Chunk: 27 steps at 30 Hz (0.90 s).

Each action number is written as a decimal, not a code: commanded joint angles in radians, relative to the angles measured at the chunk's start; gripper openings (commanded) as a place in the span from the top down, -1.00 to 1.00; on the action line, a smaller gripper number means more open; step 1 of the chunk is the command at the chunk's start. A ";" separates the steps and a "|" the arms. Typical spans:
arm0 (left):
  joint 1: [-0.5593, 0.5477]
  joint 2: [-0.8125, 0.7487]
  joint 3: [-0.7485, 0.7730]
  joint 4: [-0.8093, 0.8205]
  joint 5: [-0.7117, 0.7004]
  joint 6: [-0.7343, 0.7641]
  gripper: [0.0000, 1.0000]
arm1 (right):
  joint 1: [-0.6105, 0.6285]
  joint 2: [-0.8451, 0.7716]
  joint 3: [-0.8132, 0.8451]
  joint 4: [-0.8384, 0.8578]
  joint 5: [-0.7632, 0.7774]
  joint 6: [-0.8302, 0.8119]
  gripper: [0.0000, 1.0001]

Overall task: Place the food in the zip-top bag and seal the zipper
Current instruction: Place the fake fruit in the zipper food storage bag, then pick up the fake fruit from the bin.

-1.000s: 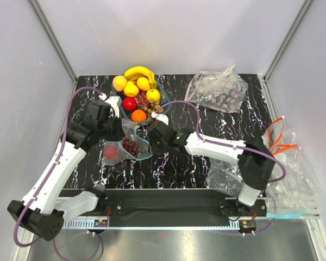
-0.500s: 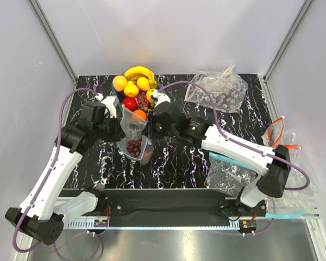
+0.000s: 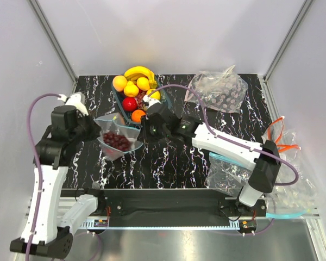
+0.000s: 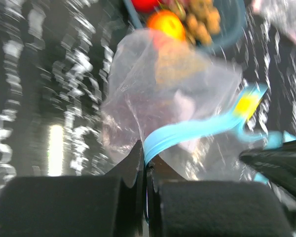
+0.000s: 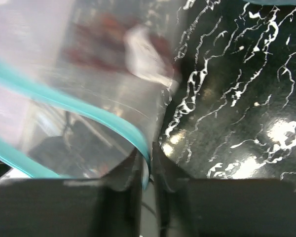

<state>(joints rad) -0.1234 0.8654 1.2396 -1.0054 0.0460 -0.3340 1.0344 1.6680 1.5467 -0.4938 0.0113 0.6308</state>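
The zip-top bag [image 3: 115,142] hangs stretched between my two grippers, just in front of the fruit bowl [image 3: 116,98]. Dark purple grapes [image 3: 117,141] lie inside it. My left gripper [image 3: 93,130] is shut on the left end of the zipper [image 4: 197,129]; its jaws pinch the light-blue strip [image 4: 147,157]. My right gripper [image 3: 143,130] is shut on the right end of the zipper [image 5: 89,111]. The bag's mouth gapes between them. A banana [image 3: 138,72], a red apple [image 3: 129,103], an orange [image 3: 138,115] and yellow fruits sit in the bowl.
A wrinkled clear bag [image 3: 217,89] lies at the back right. More clear bags lie at the near right [image 3: 228,174] and over the right table edge [image 3: 293,190], beside an orange-handled object [image 3: 282,142]. Walls enclose three sides.
The bag hung narrow and upright between the grippers; now it is pulled wide and sideways. My left arm has swung left and my right gripper has followed, leftward and higher.
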 commanded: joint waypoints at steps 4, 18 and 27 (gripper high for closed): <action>-0.013 -0.003 0.000 0.073 -0.098 0.041 0.99 | -0.005 0.058 0.082 -0.012 -0.017 -0.048 0.04; -0.022 0.103 -0.222 0.264 -0.021 0.046 1.00 | -0.200 0.111 0.136 0.012 0.015 -0.117 -0.19; -0.022 0.021 -0.259 0.312 -0.005 0.061 0.92 | -0.241 0.525 0.611 -0.147 0.104 -0.220 -0.82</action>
<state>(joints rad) -0.1436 0.9413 0.9878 -0.7807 0.0227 -0.2871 0.7906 2.0647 1.9961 -0.5568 0.0521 0.4702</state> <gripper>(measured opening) 0.035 0.875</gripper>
